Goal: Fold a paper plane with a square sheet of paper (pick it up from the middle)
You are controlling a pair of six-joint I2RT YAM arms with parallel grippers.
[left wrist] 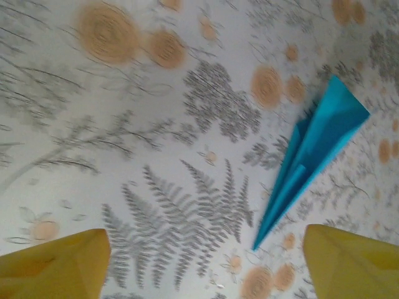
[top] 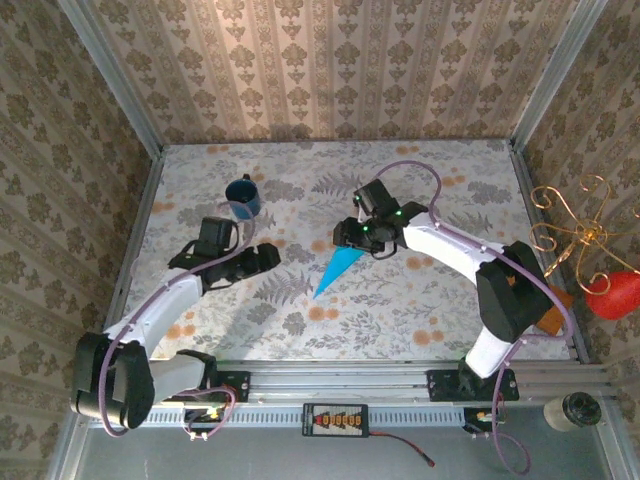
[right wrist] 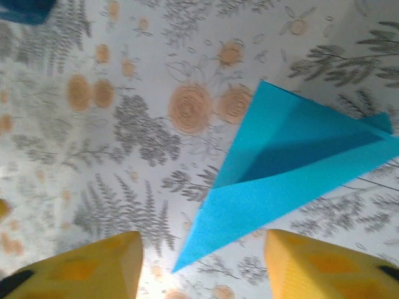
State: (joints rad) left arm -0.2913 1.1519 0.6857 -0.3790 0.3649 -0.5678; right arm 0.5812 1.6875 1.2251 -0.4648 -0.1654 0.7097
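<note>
The square sheet of paper is folded into a turquoise-blue paper plane [top: 338, 268], a pointed dart lying on the flowered table with its nose towards the near left. My left gripper [top: 268, 258] hovers just left of it. In the left wrist view its yellow fingers [left wrist: 56, 265] stand wide apart, with the plane [left wrist: 315, 156] off to the right and nothing between them. My right gripper [top: 347, 236] is over the plane's wide tail end. In the right wrist view the plane [right wrist: 293, 168] lies below the gripper [right wrist: 202, 268], which is open and apart from the paper.
A dark blue mug [top: 243, 195] stands at the back left of the table [top: 400, 320], and its edge shows in the right wrist view [right wrist: 25, 9]. Wallpapered walls close in three sides. A red object [top: 612, 295] and a gold wire ornament [top: 575, 230] sit beyond the right edge.
</note>
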